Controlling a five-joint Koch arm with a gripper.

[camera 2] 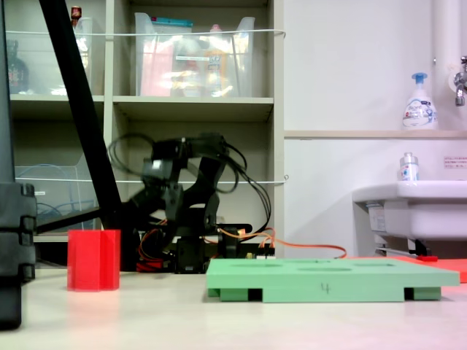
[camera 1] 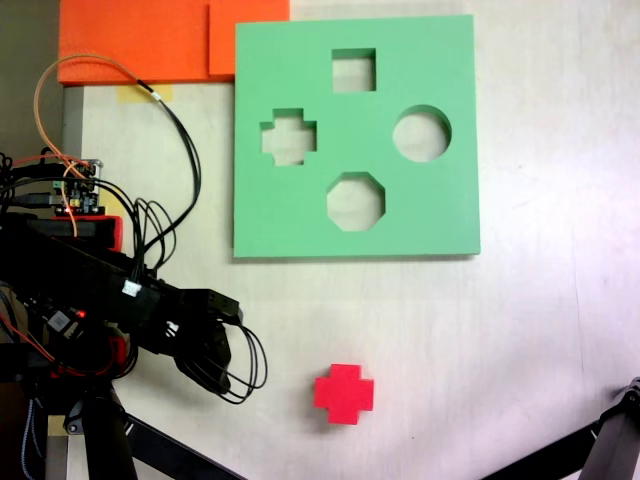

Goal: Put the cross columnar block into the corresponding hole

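Though foam — red plus-shaped block [camera 1: 344, 393] stands upright.

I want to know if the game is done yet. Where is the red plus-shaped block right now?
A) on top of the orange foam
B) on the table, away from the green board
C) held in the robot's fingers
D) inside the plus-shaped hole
B: the red plus-shaped block stands on the bare table below the green board, whose plus-shaped hole is empty.
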